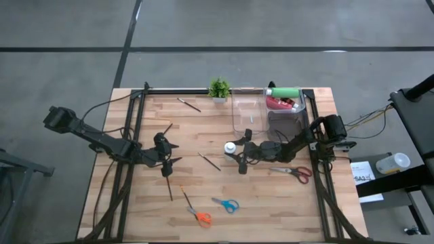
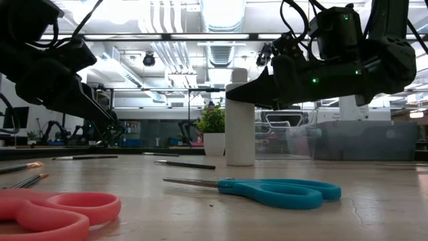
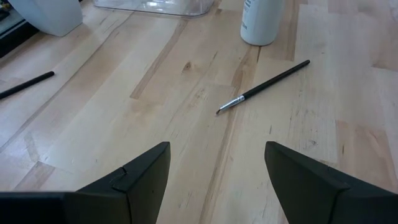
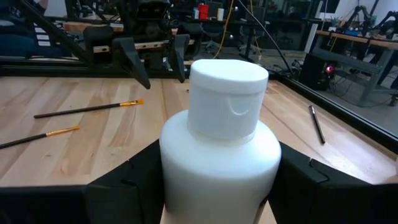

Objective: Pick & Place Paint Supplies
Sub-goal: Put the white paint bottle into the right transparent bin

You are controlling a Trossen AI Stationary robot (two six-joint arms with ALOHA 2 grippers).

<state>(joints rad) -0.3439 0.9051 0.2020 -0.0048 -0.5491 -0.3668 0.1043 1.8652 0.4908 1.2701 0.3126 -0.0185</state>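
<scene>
Clear plastic bin sits beside a grey bin holding a green bottle and a pink-red one. I see my right gripper straddling the upright white bottle. From its wrist, both fingers flank that bottle, grasping. My left gripper gapes, released, over a brush.

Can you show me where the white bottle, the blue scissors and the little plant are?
white bottle [image 4: 221, 149], right wrist view, on its shoulder.
blue scissors [image 2: 281, 192], low view, on a handle.
little plant [image 1: 219, 87], high view, on its leaves.
</scene>
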